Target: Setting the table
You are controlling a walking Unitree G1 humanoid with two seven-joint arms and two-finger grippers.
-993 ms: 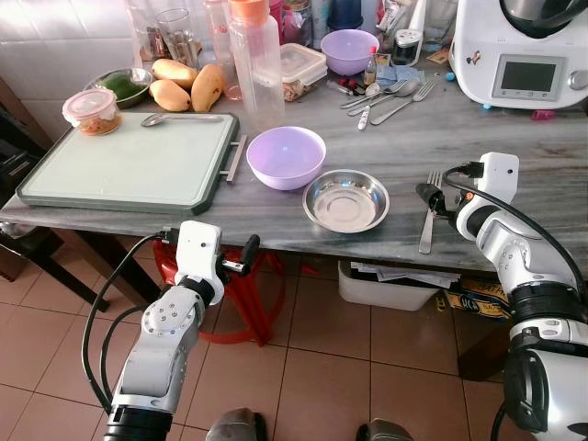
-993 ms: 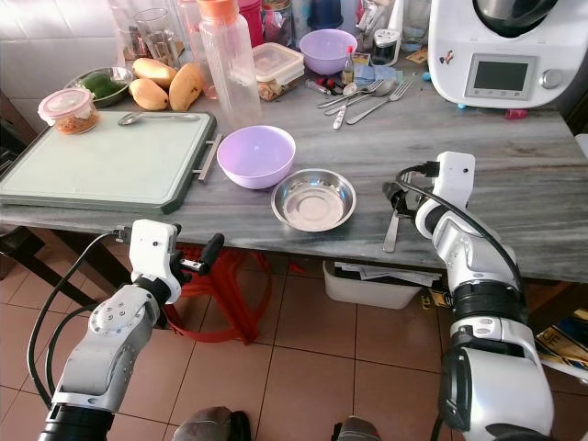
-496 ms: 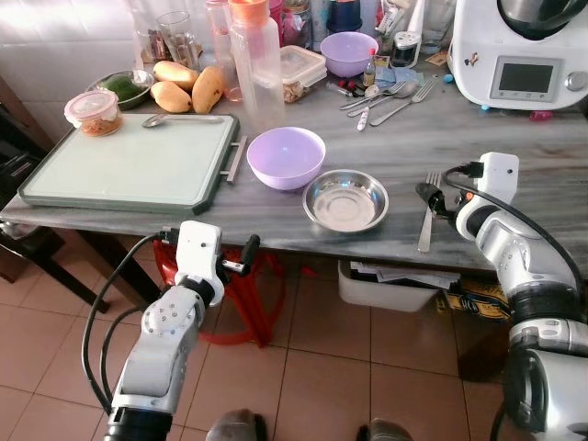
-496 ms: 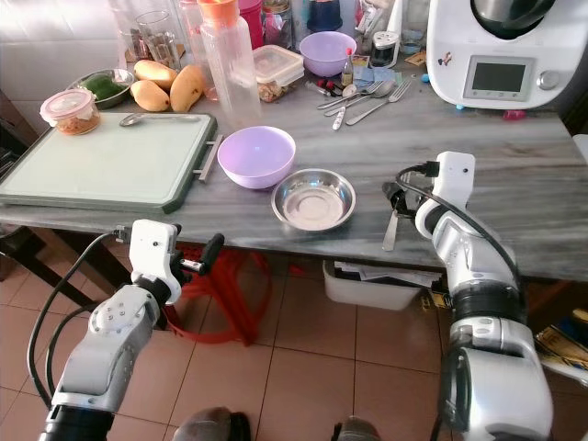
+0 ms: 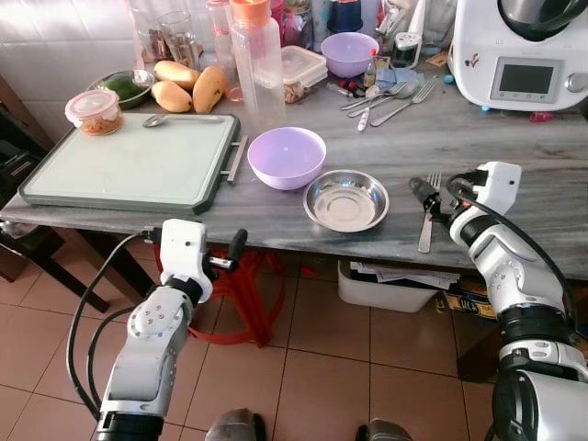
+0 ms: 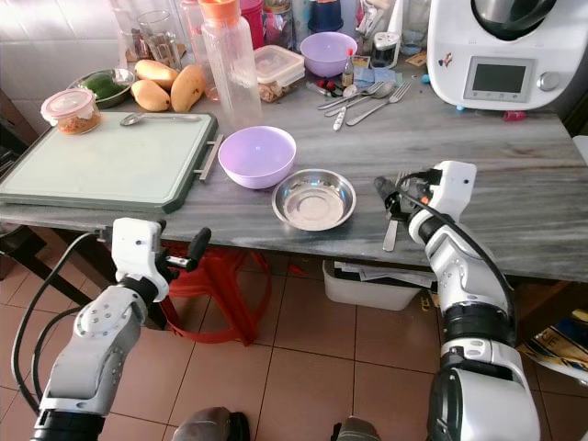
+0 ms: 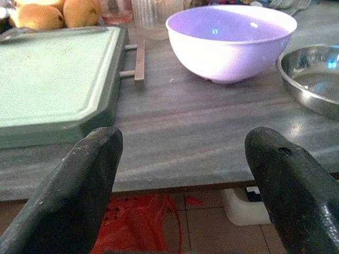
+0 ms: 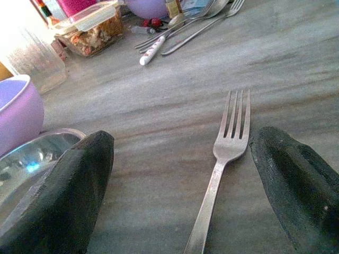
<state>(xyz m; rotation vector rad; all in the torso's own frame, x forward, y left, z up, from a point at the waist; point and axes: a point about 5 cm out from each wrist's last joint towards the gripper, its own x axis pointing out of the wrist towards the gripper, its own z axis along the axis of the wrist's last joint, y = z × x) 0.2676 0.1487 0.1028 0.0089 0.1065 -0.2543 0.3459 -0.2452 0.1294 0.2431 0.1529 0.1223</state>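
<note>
a grey marble-patterned worktop [image 5: 514,138] stood before the robot. near its front edge, a metal fork [image 5: 427,216] lay flat with its tines pointing away from the robot and its handle end reaching almost to the edge. just to the fork's left sat a shallow steel plate [image 5: 345,199], and beyond that a lilac bowl [image 5: 287,157], touching or nearly touching the plate's rim. a pale green tray [image 5: 129,163] lay further left.

the right gripper [image 5: 430,196] hovered just above the fork, its jaws released and spread wide; in the wrist view one black finger [image 8: 61,198] stood on the plate side and the other on the far side of the fork [image 8: 222,159], neither touching it. the left gripper [image 5: 234,250] hung just in front of the worktop's front edge, a little above the level of its top, its jaws also spread and empty, pointing toward the bowl [image 7: 230,39].

the fork looked light, stiff and thin, and probably slippery, being smooth metal lying flat on a hard surface. a grasp across the narrow handle, just behind the tines where it was a little wider, seemed likeliest to hold. because it lay so low, the fingers would probably need to scrape the surface to get under its edges, and it could skid or spin away.
</note>
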